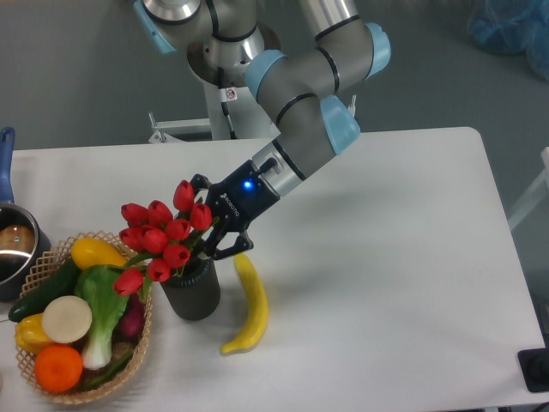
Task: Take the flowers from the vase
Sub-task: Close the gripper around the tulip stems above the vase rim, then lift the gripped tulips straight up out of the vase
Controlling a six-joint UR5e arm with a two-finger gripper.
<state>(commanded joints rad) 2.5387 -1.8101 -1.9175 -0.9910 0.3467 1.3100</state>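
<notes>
Tulips [159,236], a bunch of red buds with green leaves, stand in the dark vase [191,292] near the left side of the white bench [386,283], their heads leaning up and to the left, spreading wider than the vase's rim. The end effector [214,236] reaches in from the upper right on the grey-and-blue arm [300,129], a blue light glowing on its wrist. Its black fingers [230,245] sit right at the bunch, just above the vase's rim, with buds on the near side hiding the inner finger (so whether they are clamped on the stems or merely beside them cannot be told).

Just right of the vase a yellow banana [249,307] lies on the bench, its upper tip under the fingers. To the left, touching or nearly touching the vase, is a wicker basket [43,257] holding a green-and-white leafy vegetable [101,305], a yellow squash [94,252], an orange [58,367], a cucumber [43,292] and a pale round item [67,318]. At the far left edge a steel pot [13,249] with a blue handle [7,163] is partly cut off by the frame.
</notes>
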